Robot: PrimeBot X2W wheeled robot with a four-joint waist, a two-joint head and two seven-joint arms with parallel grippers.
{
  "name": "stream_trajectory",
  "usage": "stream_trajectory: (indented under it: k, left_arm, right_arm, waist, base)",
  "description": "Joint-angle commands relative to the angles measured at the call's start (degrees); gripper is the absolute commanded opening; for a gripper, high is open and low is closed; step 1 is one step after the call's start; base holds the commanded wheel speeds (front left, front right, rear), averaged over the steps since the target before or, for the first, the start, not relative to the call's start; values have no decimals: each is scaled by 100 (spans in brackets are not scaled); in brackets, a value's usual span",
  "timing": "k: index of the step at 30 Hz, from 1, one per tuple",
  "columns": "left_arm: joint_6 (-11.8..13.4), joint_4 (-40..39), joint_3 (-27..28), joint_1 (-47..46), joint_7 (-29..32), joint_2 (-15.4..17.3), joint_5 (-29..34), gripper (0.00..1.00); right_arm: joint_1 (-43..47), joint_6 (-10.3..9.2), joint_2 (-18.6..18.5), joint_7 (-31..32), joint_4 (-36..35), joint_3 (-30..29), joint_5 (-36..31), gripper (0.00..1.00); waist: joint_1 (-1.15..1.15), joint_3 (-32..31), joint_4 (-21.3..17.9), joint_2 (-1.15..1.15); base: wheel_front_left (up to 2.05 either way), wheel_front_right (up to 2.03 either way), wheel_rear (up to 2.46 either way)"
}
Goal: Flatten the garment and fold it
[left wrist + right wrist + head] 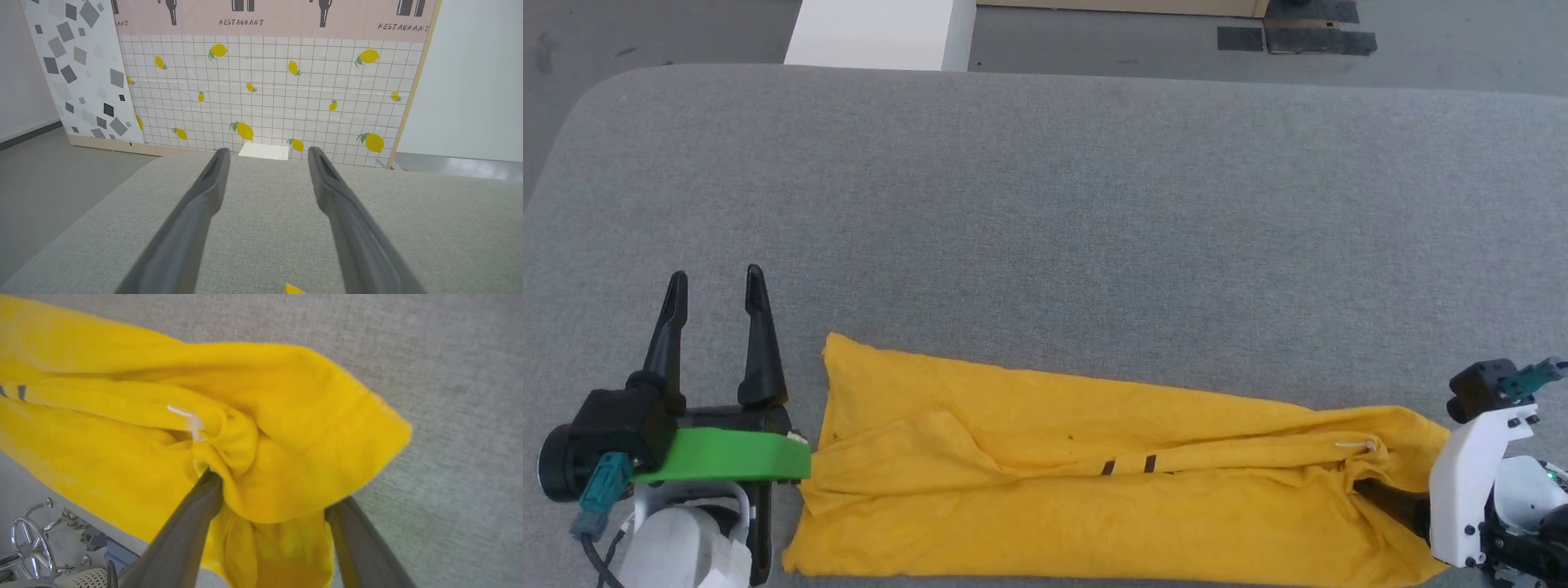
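The garment (1094,490), a mustard-yellow T-shirt, lies along the near edge of the grey table as a long, creased band. Two short black stripes (1129,466) show on a fold, and a small white tag (186,416) sits near its right end. My left gripper (716,274) stands open just left of the garment, fingers pointing away and holding nothing. A corner of the garment (292,290) peeks between them. My right gripper (278,490) is at the garment's (286,396) right end. Its fingers are spread, with loose cloth draped over and between them, and the tips are hidden under the fabric.
The grey padded table (1045,204) stretches wide and bare beyond the garment, with rounded far corners. A white block (882,33) stands past its far edge, with black floor tape (1298,37) to the right. A lemon-patterned wall panel (265,90) rises behind.
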Motion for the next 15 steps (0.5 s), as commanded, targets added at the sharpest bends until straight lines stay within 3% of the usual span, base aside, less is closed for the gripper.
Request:
stream_trajectory:
  k: [1,2,3,4,15]
  left_arm:
    - [-55,32,42,7,-25,-46,76,100]
    - [-77,51,67,8,-25,-79,72,100]
    - [-106,69,90,6,-25,-105,91,100]
    - [-125,67,112,-1,-25,-125,117,100]
    - [-336,104,386,85,-26,-370,282,100]
  right_arm:
    - [16,39,162,31,156,257,67,100]
    - [-3,39,132,18,194,282,50,49]
    - [-29,39,87,-11,241,300,8,15]
    - [-43,39,56,-19,294,297,-23,0]
    - [-99,39,-228,-43,600,-300,-225,0]
  waist:
    - [0,-10,10,0]
    - [0,-14,14,0]
    - [0,-18,20,0]
    - [0,-22,24,0]
    - [0,-92,14,0]
  base:
    - [0,0,0]
    - [0,0,0]
    - [0,0,0]
    - [0,0,0]
    - [0,0,0]
